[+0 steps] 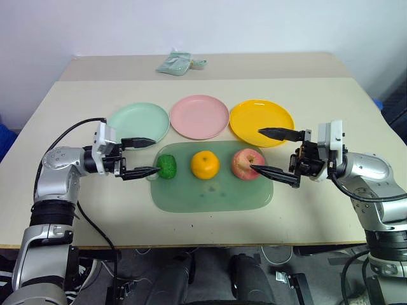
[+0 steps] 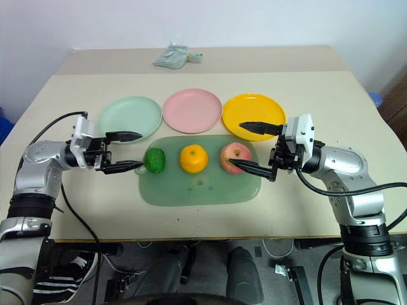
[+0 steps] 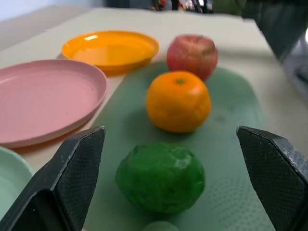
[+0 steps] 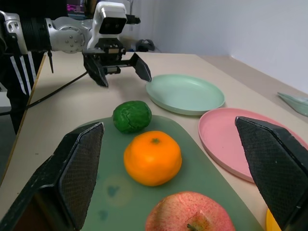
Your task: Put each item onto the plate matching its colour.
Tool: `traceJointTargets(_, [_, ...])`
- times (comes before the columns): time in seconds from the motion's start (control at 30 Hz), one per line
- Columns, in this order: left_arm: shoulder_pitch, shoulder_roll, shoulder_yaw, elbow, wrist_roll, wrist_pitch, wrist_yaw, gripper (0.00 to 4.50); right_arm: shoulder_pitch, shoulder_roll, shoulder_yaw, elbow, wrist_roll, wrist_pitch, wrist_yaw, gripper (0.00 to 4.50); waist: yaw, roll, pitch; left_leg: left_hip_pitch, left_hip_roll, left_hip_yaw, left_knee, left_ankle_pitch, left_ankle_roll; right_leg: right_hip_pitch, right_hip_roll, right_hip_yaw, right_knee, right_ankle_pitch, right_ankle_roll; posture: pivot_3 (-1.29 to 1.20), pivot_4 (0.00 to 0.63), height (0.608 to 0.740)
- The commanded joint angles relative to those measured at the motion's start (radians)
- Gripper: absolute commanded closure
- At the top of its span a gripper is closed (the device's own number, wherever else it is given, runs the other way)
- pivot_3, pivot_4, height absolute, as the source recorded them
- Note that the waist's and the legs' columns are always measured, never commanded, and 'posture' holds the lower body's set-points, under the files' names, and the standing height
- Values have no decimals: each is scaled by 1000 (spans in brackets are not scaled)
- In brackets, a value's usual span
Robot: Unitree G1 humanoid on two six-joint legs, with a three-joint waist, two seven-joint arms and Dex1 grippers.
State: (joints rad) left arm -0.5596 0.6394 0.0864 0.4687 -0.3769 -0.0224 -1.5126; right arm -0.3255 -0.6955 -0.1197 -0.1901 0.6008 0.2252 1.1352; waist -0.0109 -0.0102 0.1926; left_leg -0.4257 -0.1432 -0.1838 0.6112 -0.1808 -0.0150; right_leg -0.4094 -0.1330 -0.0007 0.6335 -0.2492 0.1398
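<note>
1. Three fruits sit in a row on the green mat (image 1: 210,190) nearest the robot: a bumpy green fruit (image 1: 168,166) at the left end, an orange (image 1: 205,164) in the middle, and an apple (image 1: 247,164) at the right end. None is on a plate yet, so the sorting looks not yet begun.
2. Level with that row, the left hand (image 1: 147,156) hangs just beside the green fruit with its fingers spread wide and nothing between them. It points inward along the row, probably lined up to take that fruit from the side.
3. On the other end, the right hand (image 1: 272,152) mirrors it, fingers wide apart and holding nothing, its lower finger close to the apple and its upper one over the near edge of the yellow plate (image 1: 262,122).
4. Beyond the mat, three plates stand in a row on the bench (image 1: 331,101): the mint green plate (image 1: 137,121) on the left, the pink plate (image 1: 200,116) in the middle, the yellow one on the right. Green fruit lies nearest green plate, handy for a short carry.
5. Farthest back lies a small pale green packet (image 1: 179,63).
</note>
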Motion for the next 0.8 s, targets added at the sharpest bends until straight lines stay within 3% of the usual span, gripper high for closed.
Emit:
traceJointTargets(0.03, [-20,-15,-20,0,24,-45,21,0,-14,-5,4,-33,-1,2,5,34,0,0,0,0,0,0,0,0,0,0,0,0,0,0,0,0,150,740])
traceJointTargets(0.63, [-117,-109,-112,305,157,-247,37,0,7,-23,-19,-81,-2,19,-32,34,-1,0,0,0,0,0,0,0,0,0,0,0,0,0,1,0,150,740])
traceJointTargets(0.77, [-125,-118,-104,319,156,-268,50,1182,10,-27,-24,-83,-3,19,-39,0,-2,0,0,0,0,0,0,0,0,0,0,0,0,0,1,0,150,740])
traceJointTargets(0.8, [-126,-114,-104,324,161,-284,52,1182,10,-28,-24,-83,-3,20,-40,0,-2,0,0,0,0,0,0,0,0,0,0,0,0,0,1,0,150,740])
